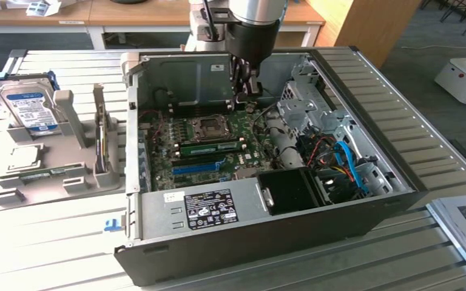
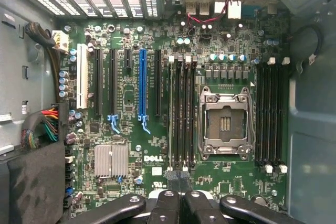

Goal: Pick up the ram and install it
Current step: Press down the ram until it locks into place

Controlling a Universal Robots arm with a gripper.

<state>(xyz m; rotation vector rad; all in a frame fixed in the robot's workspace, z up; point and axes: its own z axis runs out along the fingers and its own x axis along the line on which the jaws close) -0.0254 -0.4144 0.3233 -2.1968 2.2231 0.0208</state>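
Inside the open black steel computer case (image 1: pixel 257 245), the long green ram stick (image 1: pixel 210 146) stands in a slot just beside the silver CPU socket (image 1: pixel 209 127), well clear of the case walls. The arm's black gripper (image 1: pixel 247 96) hangs upright above the board, on the socket's side away from the rear wall. Its jaws are pressed together and empty, with open air around them.
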